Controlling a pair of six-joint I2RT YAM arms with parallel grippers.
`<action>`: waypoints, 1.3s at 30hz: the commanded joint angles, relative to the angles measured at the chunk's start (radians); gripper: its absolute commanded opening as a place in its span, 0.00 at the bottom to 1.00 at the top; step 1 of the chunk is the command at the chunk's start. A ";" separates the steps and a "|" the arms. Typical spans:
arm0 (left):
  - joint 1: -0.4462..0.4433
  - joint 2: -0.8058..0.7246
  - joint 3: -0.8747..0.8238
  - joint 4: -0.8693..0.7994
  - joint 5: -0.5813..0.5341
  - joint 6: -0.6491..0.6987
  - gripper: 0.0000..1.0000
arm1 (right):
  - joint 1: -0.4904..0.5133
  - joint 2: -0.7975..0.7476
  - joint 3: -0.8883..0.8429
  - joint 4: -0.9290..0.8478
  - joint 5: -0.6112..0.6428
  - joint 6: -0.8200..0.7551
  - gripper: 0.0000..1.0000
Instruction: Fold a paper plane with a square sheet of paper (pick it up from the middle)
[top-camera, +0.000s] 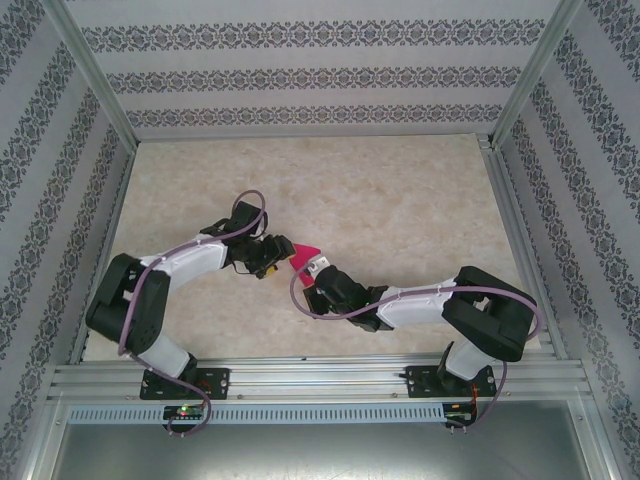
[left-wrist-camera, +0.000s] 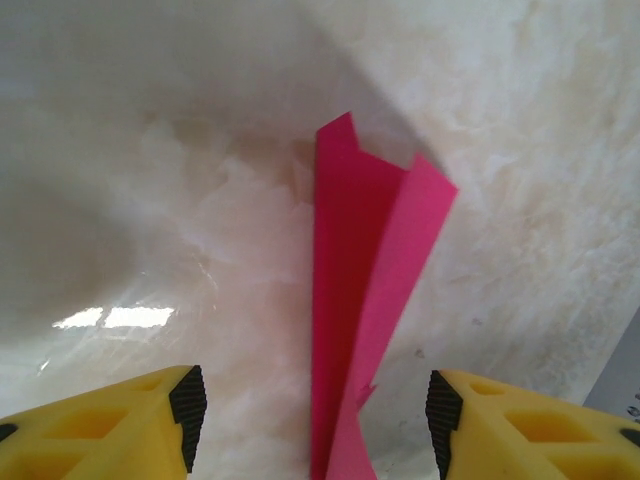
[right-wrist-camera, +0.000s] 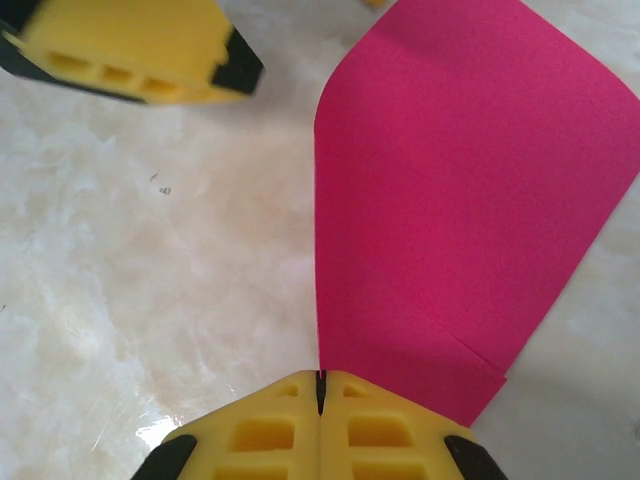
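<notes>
The magenta paper (right-wrist-camera: 470, 200) is no flat square now: it is a narrow, layered wedge with a long crease down it, a half-made dart, and it stands on edge just above the middle of the marbled table (top-camera: 400, 200), between my two wrists. From above it shows as a small pink tip (top-camera: 303, 256). My right gripper (right-wrist-camera: 320, 380) is pressed together on the paper's lower corner, yellow pads meeting with the sheet pinched at the seam, so that hand carries it. My left gripper (left-wrist-camera: 314, 400) stands with its jaws apart, one on either side of the wedge (left-wrist-camera: 365, 300) and touching neither face; its yellow finger also shows in my right wrist view (right-wrist-camera: 140, 50), apart from the sheet. I judge the folding to be well along, and this to be a regrip between folds: the right holds while the left is free to take a new hold. The next move calls for setting my left jaws squarely on the crease before they close, without dragging the thin layers askew. I can read no brand, label or writing on the paper, the fingers or the table.
</notes>
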 joint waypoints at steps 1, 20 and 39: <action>0.005 0.053 0.061 0.036 0.063 -0.011 0.63 | -0.001 -0.020 -0.014 0.024 -0.005 -0.032 0.00; -0.001 0.206 0.166 -0.016 0.161 0.047 0.17 | 0.036 -0.046 -0.034 -0.002 0.092 -0.100 0.04; -0.002 0.183 0.162 -0.034 0.162 0.038 0.05 | 0.137 0.059 0.102 -0.190 0.351 -0.150 0.14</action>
